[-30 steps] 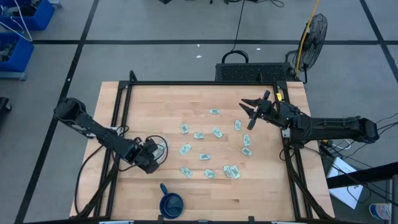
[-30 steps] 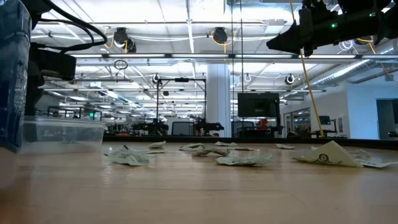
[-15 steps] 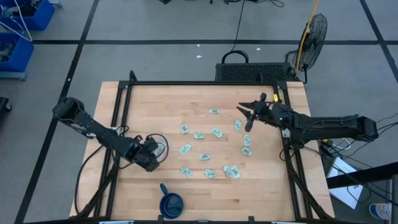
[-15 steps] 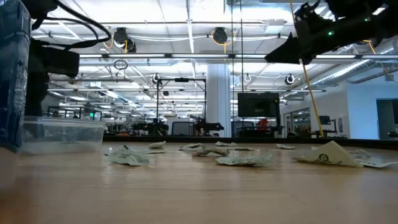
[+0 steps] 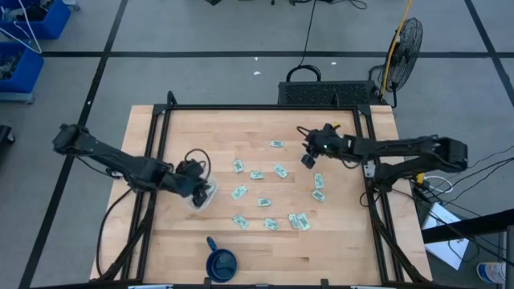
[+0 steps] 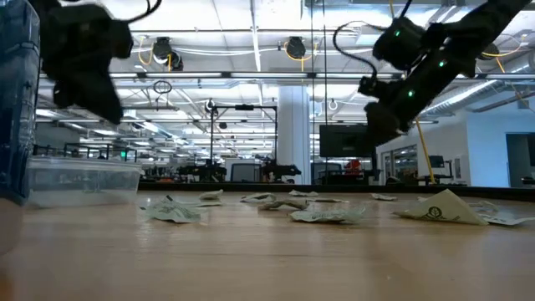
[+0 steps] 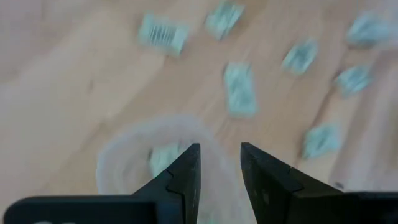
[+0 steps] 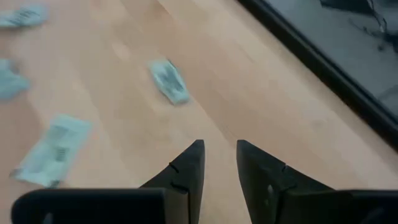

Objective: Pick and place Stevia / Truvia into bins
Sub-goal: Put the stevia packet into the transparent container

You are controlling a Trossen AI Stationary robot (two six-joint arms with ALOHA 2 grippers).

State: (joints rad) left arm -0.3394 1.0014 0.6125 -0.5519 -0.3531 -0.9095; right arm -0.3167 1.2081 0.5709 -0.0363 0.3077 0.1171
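No legible text or labels anywhere.

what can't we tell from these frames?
- Clear tub contents: high view, left gripper covers part of it; left wrist view is blurred, one sachet shows inside.
- Sachet print: too small or blurred in every view.
- Blue cup: low view, cut off at the edge.

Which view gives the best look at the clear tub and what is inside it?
The left wrist view: it looks down into the clear tub just past the left gripper, showing one sachet inside. The high view shows the tub small, partly under that gripper. The low view shows only its side wall. The right wrist view misses it.
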